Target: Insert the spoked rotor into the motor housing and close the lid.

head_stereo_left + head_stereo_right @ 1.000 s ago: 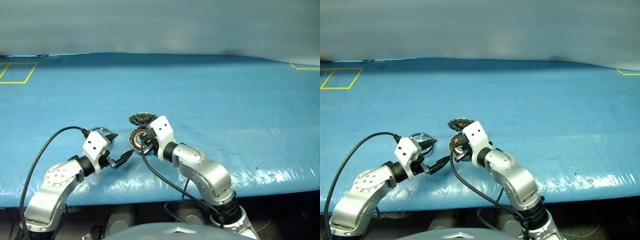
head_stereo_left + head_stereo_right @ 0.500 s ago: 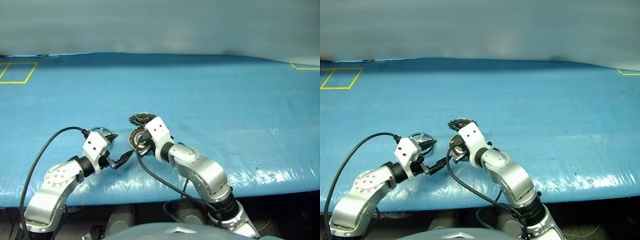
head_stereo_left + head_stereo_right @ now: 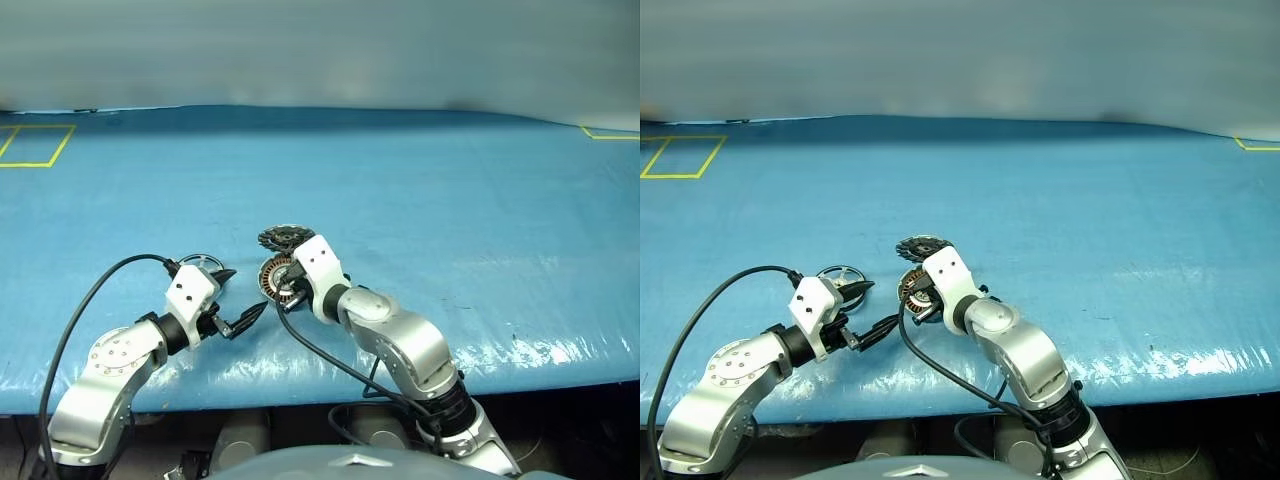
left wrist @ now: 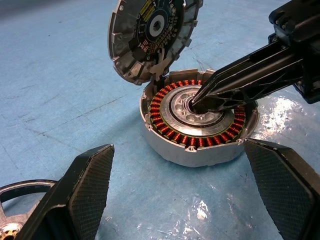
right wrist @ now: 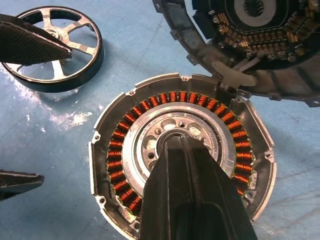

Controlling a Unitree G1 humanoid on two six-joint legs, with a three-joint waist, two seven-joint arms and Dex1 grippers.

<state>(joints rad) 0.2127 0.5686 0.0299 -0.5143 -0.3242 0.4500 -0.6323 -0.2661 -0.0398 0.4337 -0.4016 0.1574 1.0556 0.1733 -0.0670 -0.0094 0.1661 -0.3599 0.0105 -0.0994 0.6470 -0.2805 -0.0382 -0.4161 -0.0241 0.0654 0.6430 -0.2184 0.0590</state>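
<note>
My right jaws were closed, their tip in the open motor housing; my left jaws stood wide open and empty.

From the head views, the short round grey metal motor housing [image 3: 276,277] sat on the blue bench [image 3: 450,200], the dark toothed lid [image 3: 284,238] tilted up at its far edge, and the shiny silver spoked rotor [image 3: 843,278] lay by my left gripper [image 3: 238,298]. In the left wrist view, my open fingers [image 4: 90,187] flanked the housing without touching it, while my right gripper [image 4: 196,103] pressed its shut tip into the hub inside the copper windings [image 4: 170,131]. In the right wrist view, the rotor lay flat beside the housing, apart from it.
</note>
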